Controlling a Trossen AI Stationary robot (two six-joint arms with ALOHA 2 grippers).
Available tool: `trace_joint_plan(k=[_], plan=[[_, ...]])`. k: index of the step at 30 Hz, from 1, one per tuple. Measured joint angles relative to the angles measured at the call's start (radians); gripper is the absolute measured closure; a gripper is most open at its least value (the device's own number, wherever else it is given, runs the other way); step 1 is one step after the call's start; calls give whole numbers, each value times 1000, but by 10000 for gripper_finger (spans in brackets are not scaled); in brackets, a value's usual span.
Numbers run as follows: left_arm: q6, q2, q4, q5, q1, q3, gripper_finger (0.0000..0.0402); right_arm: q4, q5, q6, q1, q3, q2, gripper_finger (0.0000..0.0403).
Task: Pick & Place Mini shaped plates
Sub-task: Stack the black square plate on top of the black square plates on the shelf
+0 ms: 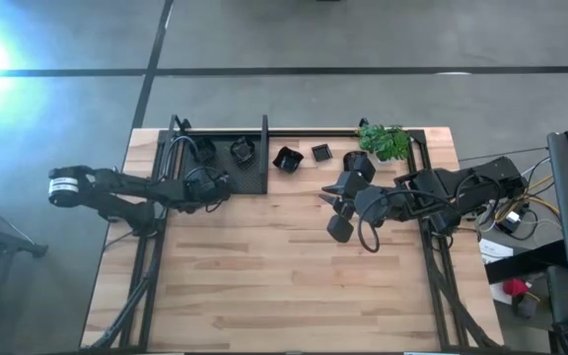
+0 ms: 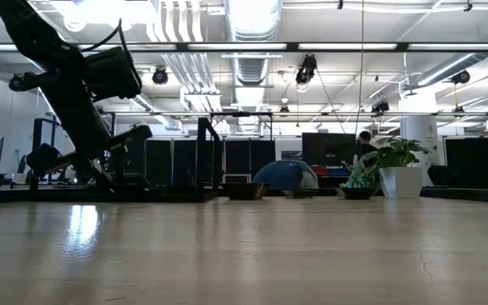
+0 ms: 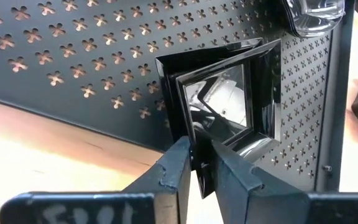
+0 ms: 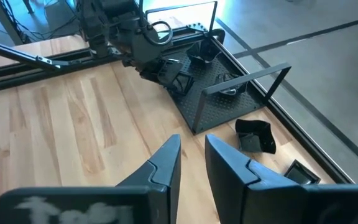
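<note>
Left end effector (image 3: 196, 171) fingers straddle a square mini plate's (image 3: 229, 102) rim on the perforated tray (image 3: 73, 56), parted; the high view hides this. Right end effector (image 4: 192, 158) hangs released over the counter (image 1: 294, 266) near the plant (image 1: 385, 140).

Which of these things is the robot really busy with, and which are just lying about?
Part of the job:
- square mini plate at the left hand
- loose mini plates
- perforated tray

Just lying about:
- potted plant
- right hand, empty

I see the wooden table (image 1: 284, 266) carrying a perforated black tray (image 1: 254, 182) and, right of the tray, loose mini plates (image 1: 287, 158) and a potted plant (image 1: 385, 141).
</note>
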Motion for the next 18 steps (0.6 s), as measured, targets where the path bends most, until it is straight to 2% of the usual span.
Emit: trace_joint_plan(k=[18], plan=[[40, 0, 0, 0, 5, 5, 329, 0, -1, -3, 0, 0, 0, 337]])
